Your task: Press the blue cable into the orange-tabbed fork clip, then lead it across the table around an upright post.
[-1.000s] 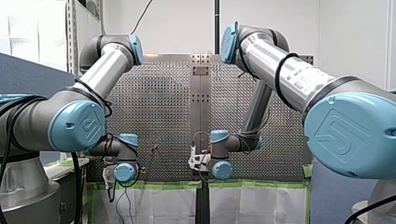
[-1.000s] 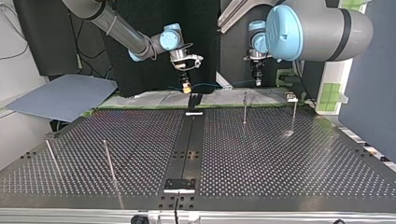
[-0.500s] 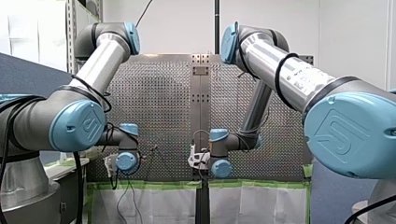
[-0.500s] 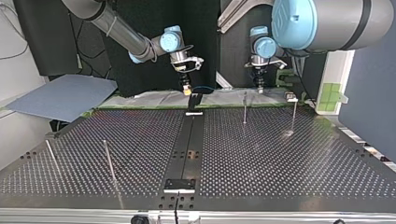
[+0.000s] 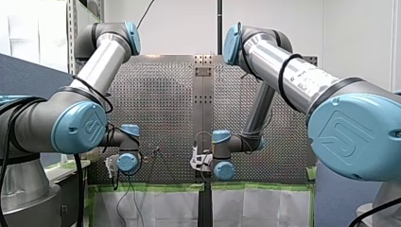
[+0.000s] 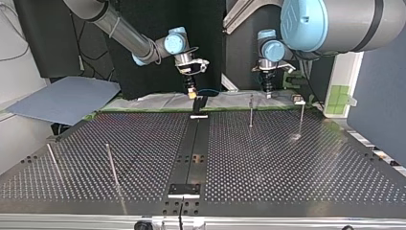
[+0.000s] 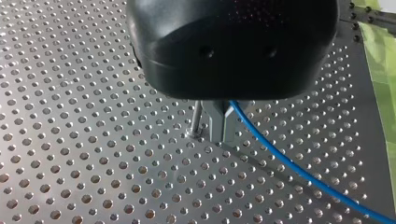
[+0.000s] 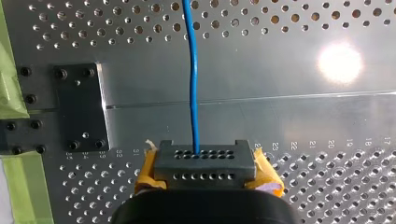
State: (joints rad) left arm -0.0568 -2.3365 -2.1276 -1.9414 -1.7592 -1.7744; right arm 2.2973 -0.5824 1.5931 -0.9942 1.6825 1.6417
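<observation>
1. My left gripper point(image 7: 223, 136): metal fingers point(image 7: 215, 122) clenched on the blue cable point(image 7: 289, 166). The tips are low over the table point(image 7: 70, 140); I cannot tell whether they touch it.
2. A thin upright post point(image 7: 197, 116) stands just beside those fingers, on the side away from the cable. Touching or apart, cannot tell.
3. From the left fingers the cable slants off close above the holes and leaves the left wrist view.
4. My right gripper point(image 8: 203, 164): dark, hole-rowed fingers point(image 8: 205, 175) closed together, with yellow-orange pads point(image 8: 148, 175) at either flank. The cable comes out of the tips at their middle, so the grip is on the cable.
5. Ahead of the right gripper the cable runs nearly straight. It crosses the plain, unperforated band of the table and carries on over the holes beyond.
6. A black plate point(image 8: 79, 107), screwed down, lies on that band to one side of the cable, well apart from it. Green tape point(image 8: 11, 84) edges the table beyond the plate.
7. Top view: both grippers hang at the table's far edge. My right one is over the far end of the dark centre strip point(image 6: 191, 153), and my left one is further right.
8. A short arc of blue shows between the two grippers.
9. Top view: the far-right posts point(image 6: 251, 111) stand just near of my left gripper. The near-left posts point(image 6: 112, 165) are well apart from both arms.
</observation>
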